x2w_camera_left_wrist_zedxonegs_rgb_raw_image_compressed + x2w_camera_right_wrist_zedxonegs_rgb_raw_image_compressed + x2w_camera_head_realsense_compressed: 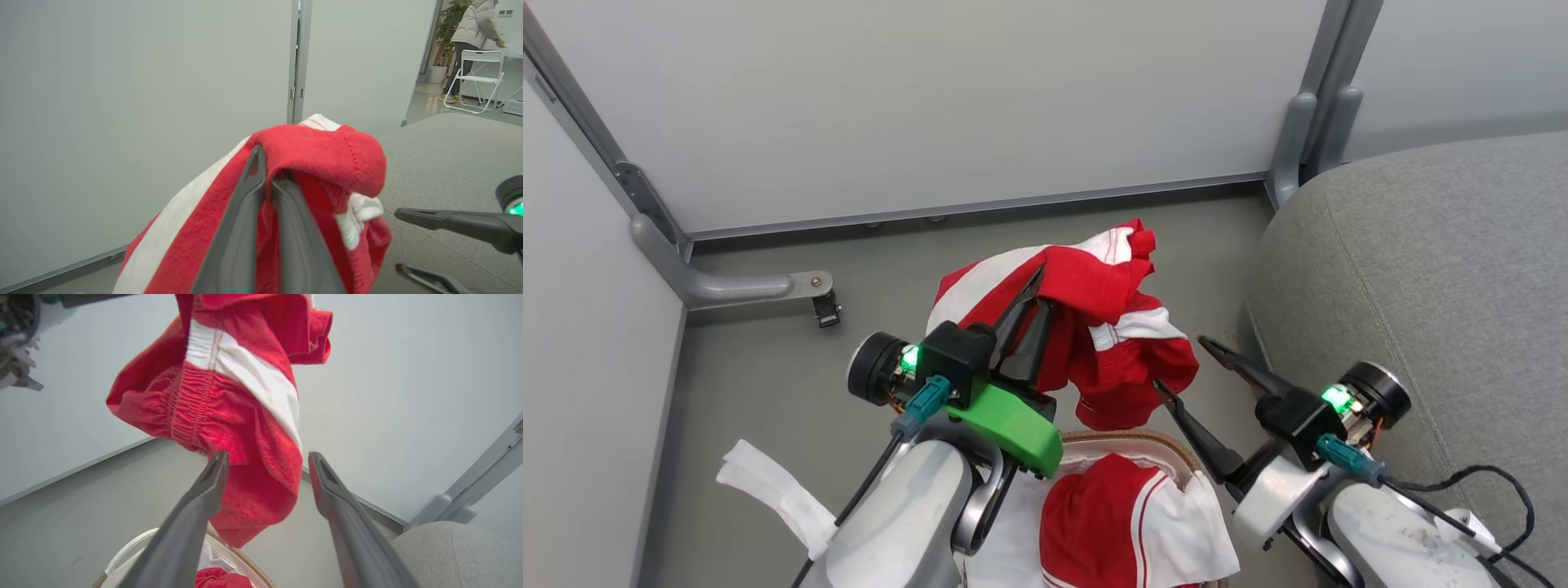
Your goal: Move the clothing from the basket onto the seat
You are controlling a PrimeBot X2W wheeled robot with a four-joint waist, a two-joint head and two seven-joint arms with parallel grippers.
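Hanging over the basket's [1152, 445] far rim, a red garment [1111, 327] is clamped by the left gripper [1039, 290]; the right gripper [1179, 362] gapes empty.

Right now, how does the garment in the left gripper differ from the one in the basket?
The held garment hangs bunched, pinched by the shut left gripper; the basket garment lies in the basket, ungripped. The held garment shows a gathered waistband, the basket garment thin white stripes. Both are red and white.
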